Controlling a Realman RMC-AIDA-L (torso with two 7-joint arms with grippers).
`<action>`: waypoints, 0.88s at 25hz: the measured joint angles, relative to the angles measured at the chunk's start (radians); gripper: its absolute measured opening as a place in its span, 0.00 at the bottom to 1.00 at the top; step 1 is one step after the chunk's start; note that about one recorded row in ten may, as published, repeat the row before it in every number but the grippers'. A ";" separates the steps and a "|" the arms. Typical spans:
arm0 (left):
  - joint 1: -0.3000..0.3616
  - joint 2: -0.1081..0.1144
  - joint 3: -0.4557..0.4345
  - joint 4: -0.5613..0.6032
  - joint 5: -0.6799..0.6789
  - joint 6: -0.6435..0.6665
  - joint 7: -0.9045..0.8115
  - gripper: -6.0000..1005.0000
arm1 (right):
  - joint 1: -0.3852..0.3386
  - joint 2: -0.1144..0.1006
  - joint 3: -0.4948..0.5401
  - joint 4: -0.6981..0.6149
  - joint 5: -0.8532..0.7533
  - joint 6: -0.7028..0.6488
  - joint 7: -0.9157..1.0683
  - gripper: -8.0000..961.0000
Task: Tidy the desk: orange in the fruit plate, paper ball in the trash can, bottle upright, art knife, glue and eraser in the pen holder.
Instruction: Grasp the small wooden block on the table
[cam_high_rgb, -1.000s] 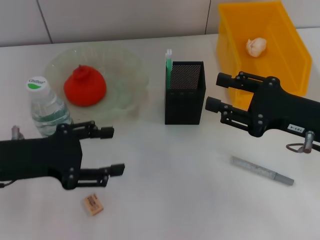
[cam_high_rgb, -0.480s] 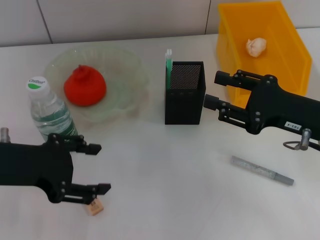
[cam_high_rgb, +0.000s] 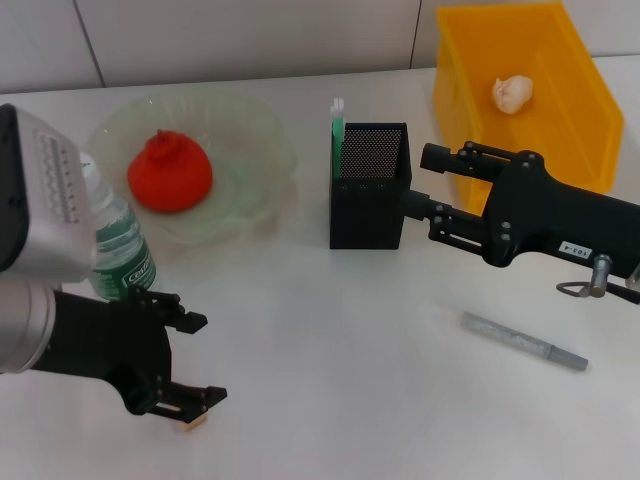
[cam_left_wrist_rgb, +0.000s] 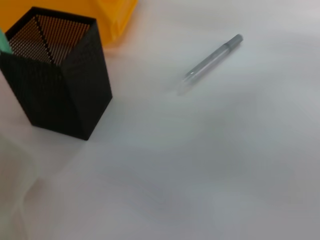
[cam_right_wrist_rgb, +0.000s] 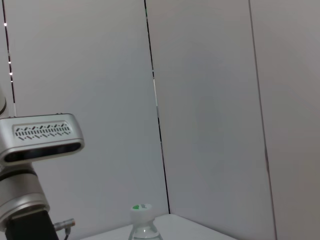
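In the head view, at the lower left of the frame, the eraser (cam_high_rgb: 192, 421) is almost all covered by the lower finger of the left gripper (cam_high_rgb: 196, 361), so only a small tan corner shows, and the print on it is not readable. The bottle (cam_high_rgb: 118, 252) at the left is partly hidden behind the grey housing of the left arm, which covers its cap. The right arm is cut off by the right edge of the frame.
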 joint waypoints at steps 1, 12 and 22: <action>-0.007 0.000 0.011 0.003 0.013 -0.008 -0.024 0.74 | 0.005 0.000 0.000 0.007 0.000 0.000 0.000 0.62; -0.064 -0.001 0.147 0.047 0.201 -0.016 -0.182 0.74 | 0.025 -0.001 0.004 0.042 0.000 0.000 -0.002 0.62; -0.096 -0.003 0.218 0.048 0.265 -0.009 -0.334 0.74 | 0.053 -0.001 0.018 0.097 0.000 -0.001 -0.012 0.62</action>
